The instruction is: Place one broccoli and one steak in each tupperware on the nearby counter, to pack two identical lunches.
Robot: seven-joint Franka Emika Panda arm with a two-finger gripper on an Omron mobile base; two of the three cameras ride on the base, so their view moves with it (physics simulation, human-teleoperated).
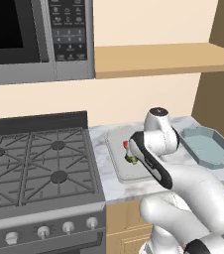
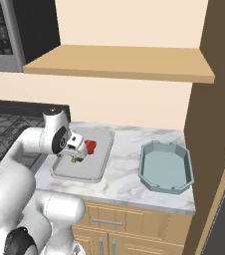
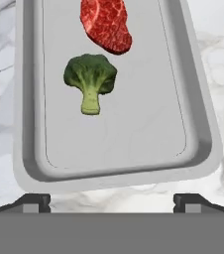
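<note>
Broccoli point(image 3: 90, 79) and steak point(image 3: 106, 25) lie in grey tray point(image 3: 198, 124), top centre of hand view.
Gripper point(image 3: 111, 201) spread wide, holding nothing, above tray's near rim; teal tray point(image 2: 165, 167) sits right on counter point(image 2: 122, 174).

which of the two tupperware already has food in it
The pale grey rectangular tray beside the stove: a steak and a broccoli lie in it. The teal tray with cut corners holds nothing.
</note>
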